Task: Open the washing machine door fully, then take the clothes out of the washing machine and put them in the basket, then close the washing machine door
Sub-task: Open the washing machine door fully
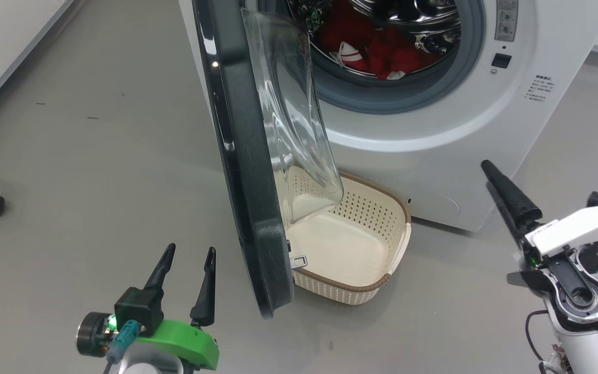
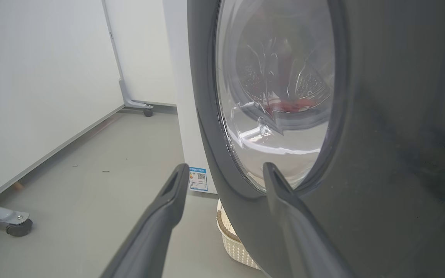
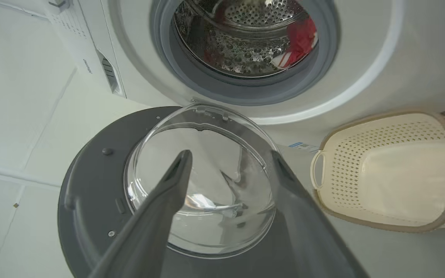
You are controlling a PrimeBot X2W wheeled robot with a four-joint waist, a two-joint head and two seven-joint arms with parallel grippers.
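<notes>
Judging by its angle, your washing machine door (image 1: 247, 171) is only part-open; clothes (image 1: 382, 52) lie in the drum, basket (image 1: 377, 284) empty, left hand (image 1: 190, 255) and right hand (image 3: 230, 158) spread, holding nothing.

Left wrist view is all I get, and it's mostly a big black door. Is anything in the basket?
Observer: No, the basket is empty inside.
Operator: Where's my other hand?
Observer: The right hand is open, holding nothing, pointing at the glass bowl of the washing machine door.
Operator: How do the clothes look?
Observer: The clothes are a red heap with white trim, low inside the washing machine.
</notes>
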